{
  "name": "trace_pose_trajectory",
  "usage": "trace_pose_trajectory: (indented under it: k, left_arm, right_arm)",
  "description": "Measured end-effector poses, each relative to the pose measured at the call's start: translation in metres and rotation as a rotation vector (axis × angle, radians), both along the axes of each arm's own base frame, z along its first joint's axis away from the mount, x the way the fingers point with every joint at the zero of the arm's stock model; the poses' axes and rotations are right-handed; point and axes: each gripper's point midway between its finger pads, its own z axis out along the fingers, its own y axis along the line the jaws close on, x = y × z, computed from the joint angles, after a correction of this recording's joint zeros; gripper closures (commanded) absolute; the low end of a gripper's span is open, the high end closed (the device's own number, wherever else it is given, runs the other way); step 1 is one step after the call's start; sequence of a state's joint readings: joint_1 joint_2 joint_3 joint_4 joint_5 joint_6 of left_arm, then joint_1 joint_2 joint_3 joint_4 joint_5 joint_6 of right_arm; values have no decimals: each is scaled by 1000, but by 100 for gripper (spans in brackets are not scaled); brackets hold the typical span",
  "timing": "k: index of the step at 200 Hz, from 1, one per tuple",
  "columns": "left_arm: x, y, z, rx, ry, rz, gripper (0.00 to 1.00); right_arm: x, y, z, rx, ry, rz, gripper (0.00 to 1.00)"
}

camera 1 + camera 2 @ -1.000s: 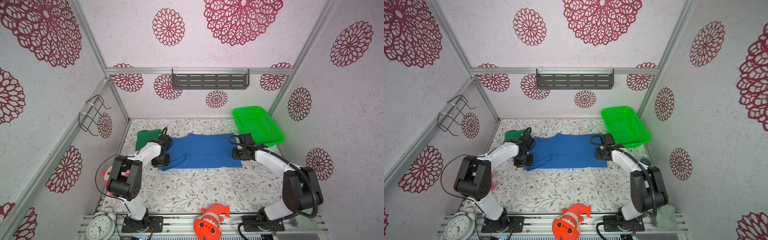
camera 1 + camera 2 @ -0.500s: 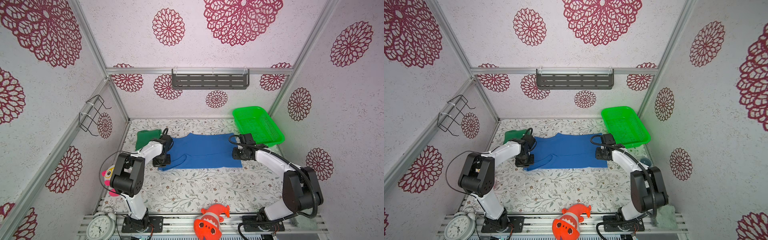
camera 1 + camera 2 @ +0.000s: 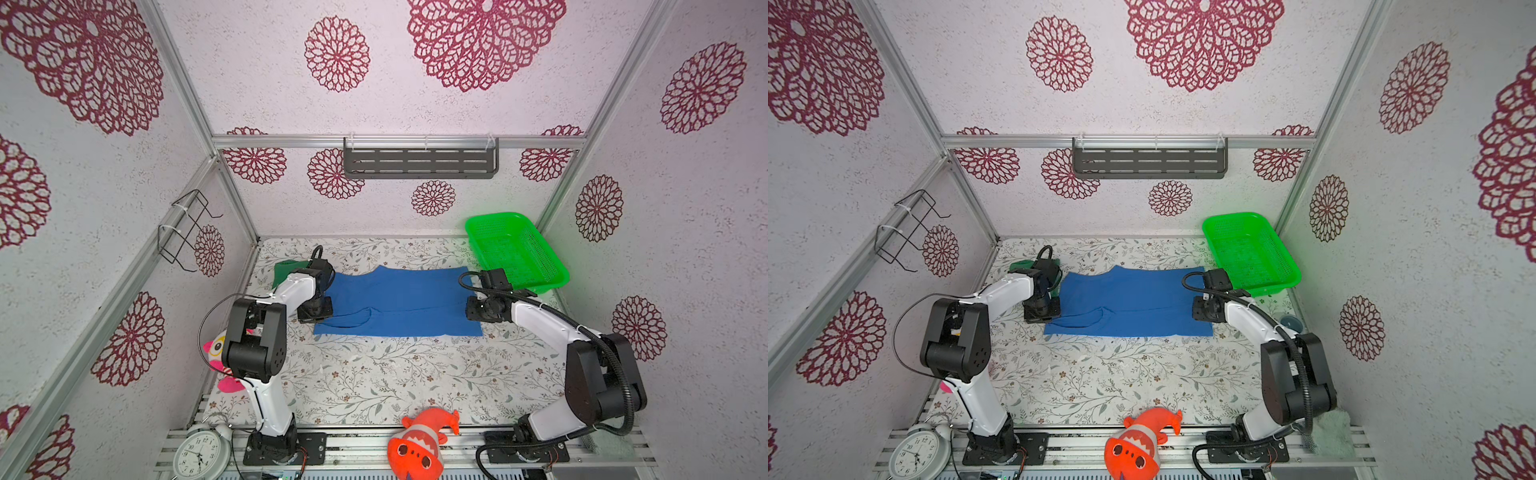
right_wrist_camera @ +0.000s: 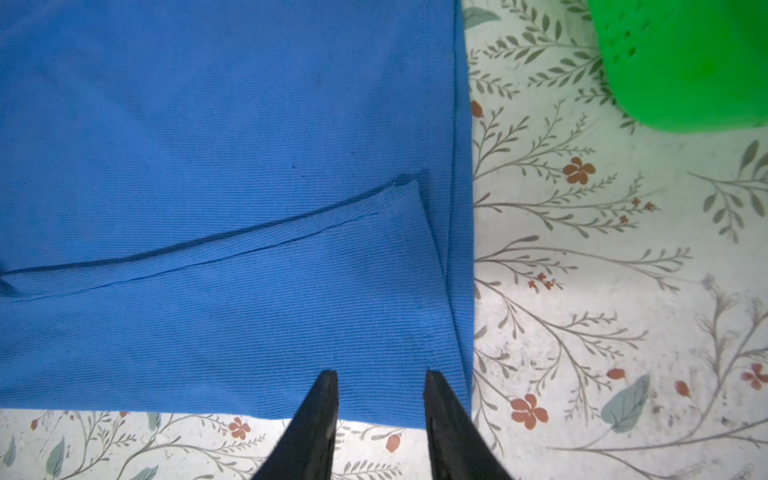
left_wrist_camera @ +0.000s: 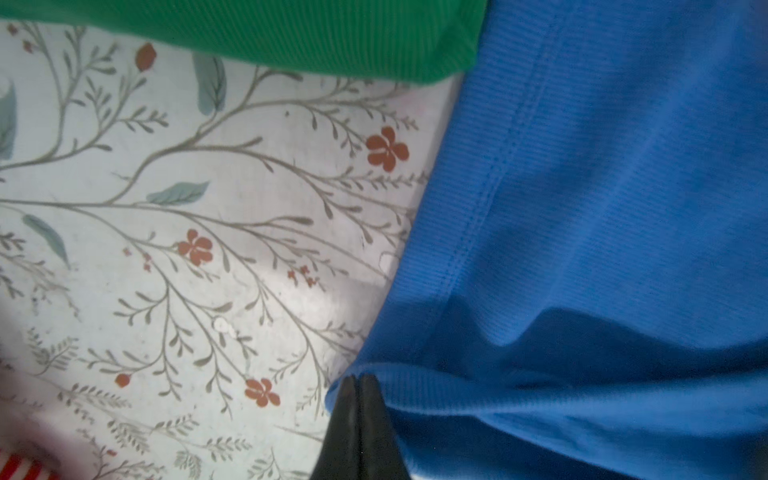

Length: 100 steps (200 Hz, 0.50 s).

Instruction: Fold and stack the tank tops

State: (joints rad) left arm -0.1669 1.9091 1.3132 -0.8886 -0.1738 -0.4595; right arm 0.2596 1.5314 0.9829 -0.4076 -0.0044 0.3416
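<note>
The blue tank top [image 3: 399, 303] lies flat on the counter [image 3: 374, 374]. Its long axis runs between my two arms, with the strap end at my left claw [image 5: 359, 384] and the hem end at my right claw [image 4: 381, 376]. Its near long edge is already folded inward.

- **Left claw:** tips pressed together, pinching the strap-end edge.
- **Right claw:** partly spread over the hem corner, gripping nothing.

The dark green tank top [image 3: 286, 270] lies just beyond the left claw. Judgement: the right claw must close on the hem before any lift.
</note>
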Motion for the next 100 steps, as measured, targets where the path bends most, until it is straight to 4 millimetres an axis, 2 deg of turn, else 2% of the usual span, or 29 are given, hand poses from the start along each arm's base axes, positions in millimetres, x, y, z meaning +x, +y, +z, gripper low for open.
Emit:
trace_pose_trajectory:
  k: [30,40,52,100]
  left_arm:
    - [12,2,-19,-1,20,12,100]
    - [14,2,-19,0,20,16,100]
    - [15,4,-19,2,19,20,89]
    - [12,18,-16,28,17,45,72]
  right_arm:
    - [2,0,1,2,-7,0,62]
    - [2,1,1,2,-10,0,62]
    - [3,1,1,3,-13,0,62]
    - [7,1,-6,1,-5,-2,62]
